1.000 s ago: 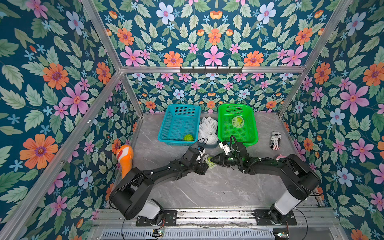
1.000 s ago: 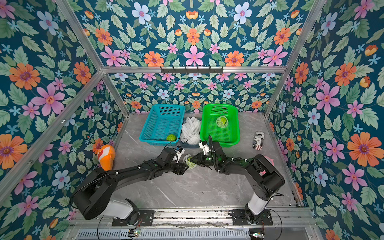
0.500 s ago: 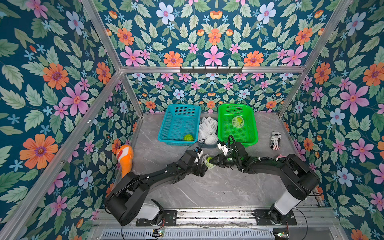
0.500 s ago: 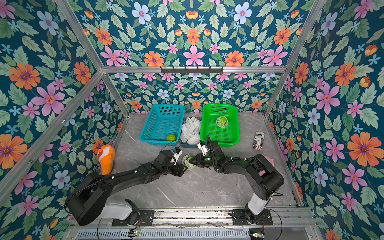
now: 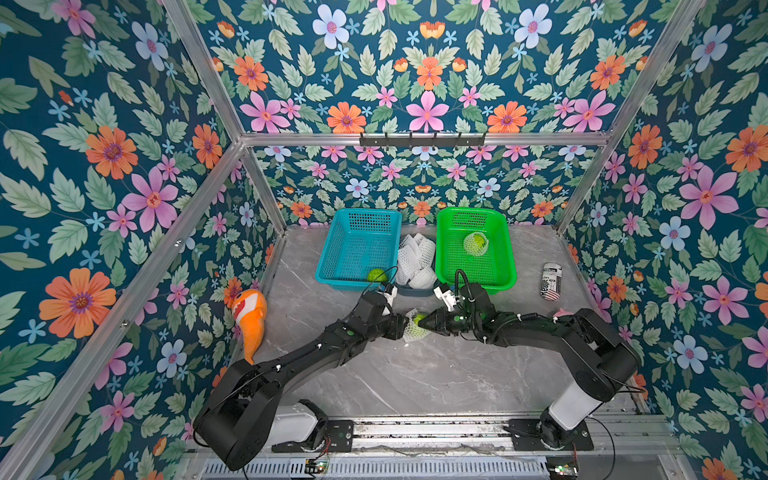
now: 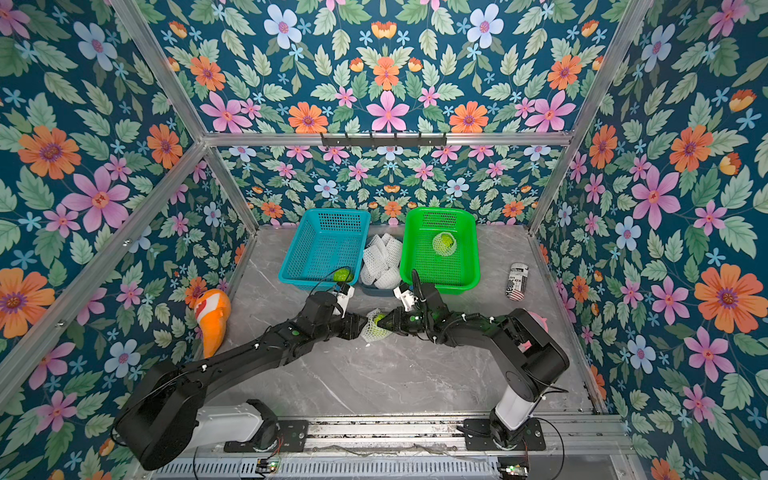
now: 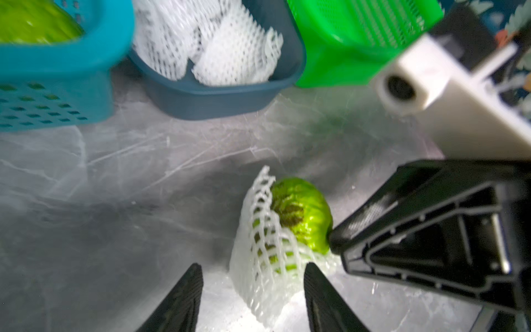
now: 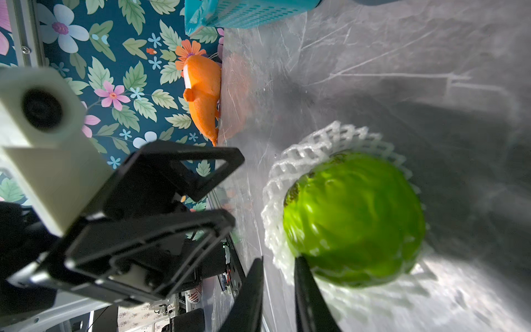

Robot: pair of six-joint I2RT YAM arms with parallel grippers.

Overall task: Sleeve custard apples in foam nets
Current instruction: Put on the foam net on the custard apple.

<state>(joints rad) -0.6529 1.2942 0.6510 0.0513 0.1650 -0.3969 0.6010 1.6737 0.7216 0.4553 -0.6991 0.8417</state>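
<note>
Left wrist view: a bright green, bumpy custard apple [image 7: 304, 212] lies on the grey marbled surface [image 7: 115, 201], half inside a white foam mesh net [image 7: 258, 258], its brown stem end bare. The left gripper [image 7: 253, 267] stands open astride the net, probably to drag it further on. The right gripper [image 8: 278, 260], nearly closed, seems to nip the net's rim, bracing the fruit against that pull. Both top views show the rest: a bare fruit [image 5: 376, 274] in the turquoise perforated basket [image 5: 332, 249], a netted fruit [image 5: 476, 243] in the green perforated basket [image 5: 508, 257], spare nets [image 5: 415, 259] between.
</note>
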